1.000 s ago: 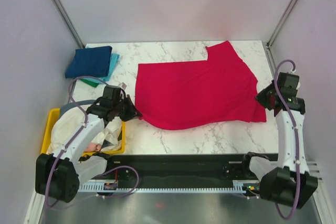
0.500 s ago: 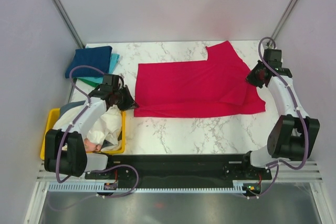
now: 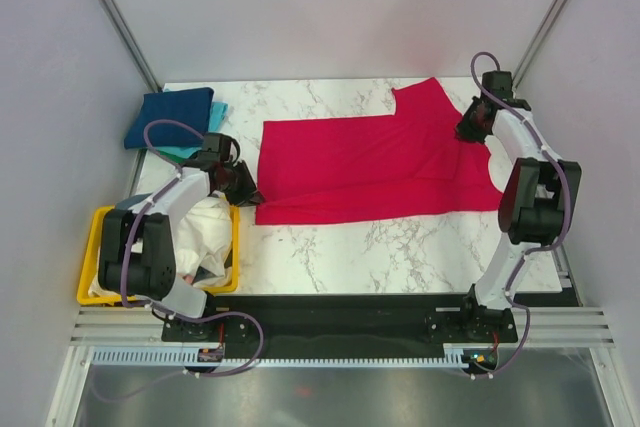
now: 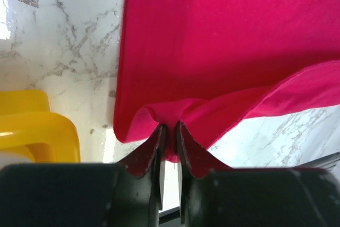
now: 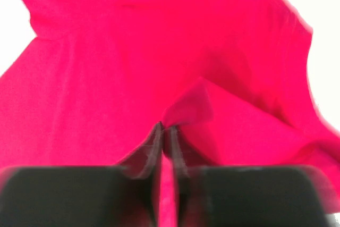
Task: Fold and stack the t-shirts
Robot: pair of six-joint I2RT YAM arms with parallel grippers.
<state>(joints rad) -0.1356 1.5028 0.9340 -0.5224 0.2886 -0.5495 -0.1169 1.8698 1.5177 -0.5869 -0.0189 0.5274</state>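
Red t-shirt [image 3: 370,162] lies spread from the bench centre toward the far right corner. Left gripper [image 4: 170,129] and right gripper [image 5: 163,129] each pinch its cloth. Judged: first fold in hand. Next move calls for laying the held edge down flat and aligned.

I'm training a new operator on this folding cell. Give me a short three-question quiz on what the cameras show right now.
1. True or false: the left hand is shut on the red shirt.
2. The folded stack lies: A) at the far left corner of the table; B) under the red shirt; C) on the red shirt.
3. Fill in: the cloth in the yellow bin is coloured ___.

Key: 1 true; 2 A; 3 white.
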